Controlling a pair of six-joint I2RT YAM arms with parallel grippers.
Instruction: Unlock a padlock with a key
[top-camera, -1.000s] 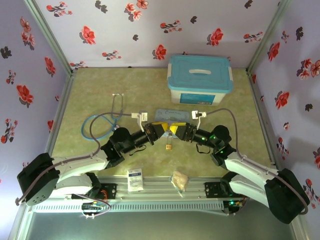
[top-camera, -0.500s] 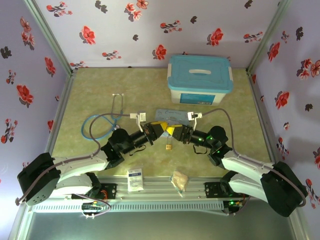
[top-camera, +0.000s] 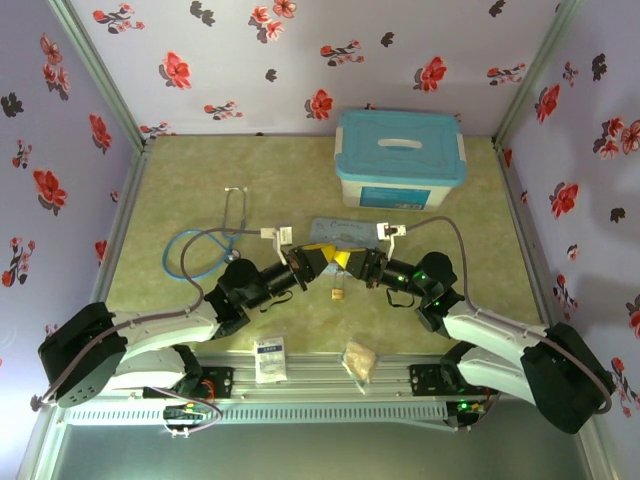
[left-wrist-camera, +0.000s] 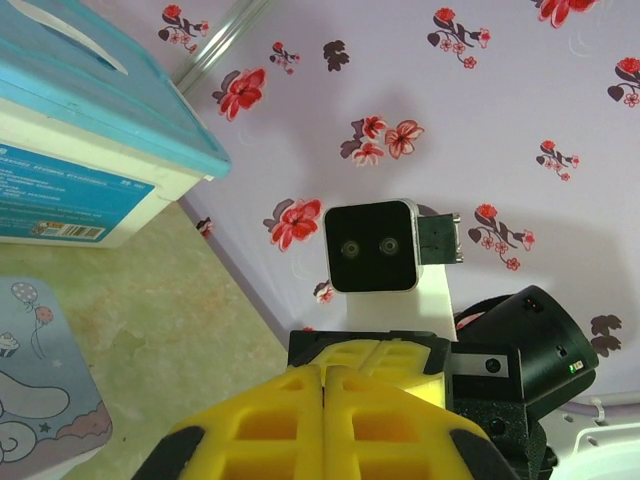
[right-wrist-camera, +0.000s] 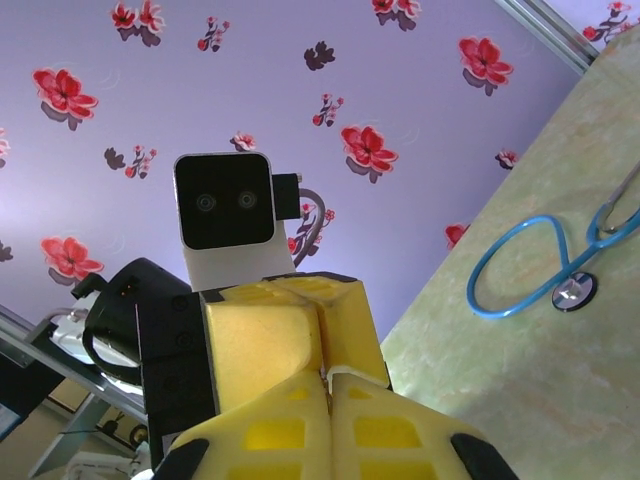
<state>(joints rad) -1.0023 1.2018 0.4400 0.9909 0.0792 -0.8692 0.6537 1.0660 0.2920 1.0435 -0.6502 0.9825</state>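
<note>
Left gripper (top-camera: 326, 258) and right gripper (top-camera: 348, 260) are both clamped shut, tips meeting just beside the padlock (top-camera: 338, 294). I cannot tell what they pinch. If my hold on the key is poor, twisting could drop it. The storage box (left-wrist-camera: 70, 110) label is illegible.

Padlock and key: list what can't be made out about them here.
- Key: top view, too small or hidden where the left gripper and right gripper meet.
- Padlock: top view, too small to tell if it hangs or lies, locked or open.
- Wrist views: each gripper's shut yellow fingers block anything pinched between them.
</note>
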